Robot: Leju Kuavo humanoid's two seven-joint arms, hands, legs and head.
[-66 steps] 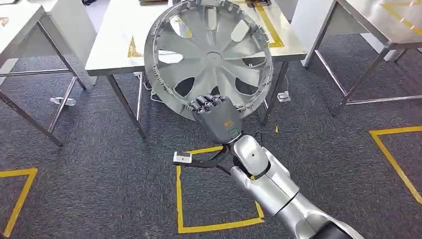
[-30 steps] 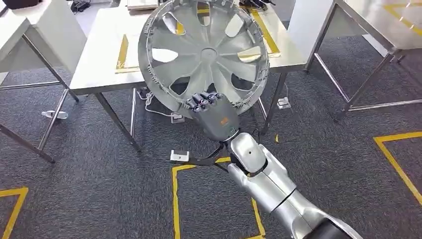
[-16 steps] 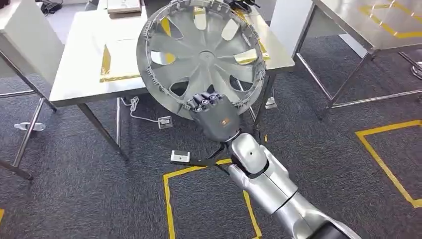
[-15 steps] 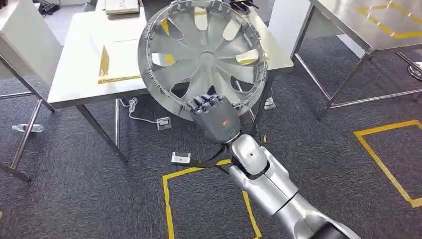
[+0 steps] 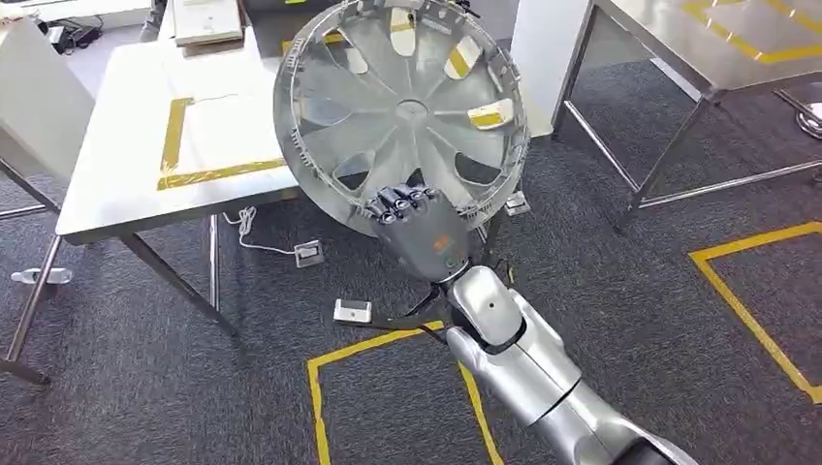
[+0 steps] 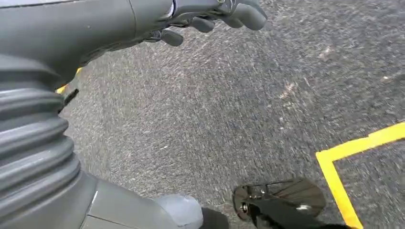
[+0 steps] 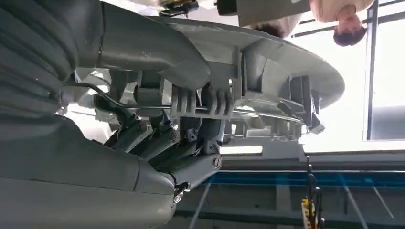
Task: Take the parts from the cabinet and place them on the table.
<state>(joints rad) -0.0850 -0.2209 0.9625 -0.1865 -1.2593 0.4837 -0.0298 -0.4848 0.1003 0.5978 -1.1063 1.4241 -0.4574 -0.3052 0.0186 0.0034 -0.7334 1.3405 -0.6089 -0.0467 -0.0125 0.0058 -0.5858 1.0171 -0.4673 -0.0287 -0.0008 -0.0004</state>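
Above the counter edge: you see the hubcap [image 5: 402, 111] held up, tilted, its inner ribbed side facing you.
Right robot hand [image 5: 415, 225]: its fingers [image 5: 397, 201] curl over the hubcap's lower rim, gripping it.
Left robot hand [image 6: 210, 16]: fingers stretched out, holding nothing, over grey carpet [image 6: 239, 105].
Counter [image 5: 126, 165]: white top with yellow tape [image 5: 208, 174], behind the hubcap.
Person [image 7: 341, 14]: beyond the rim.

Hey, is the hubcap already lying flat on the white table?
No, the right hand grips the hubcap by its lower rim and holds it up in front of the white table, not resting on it.
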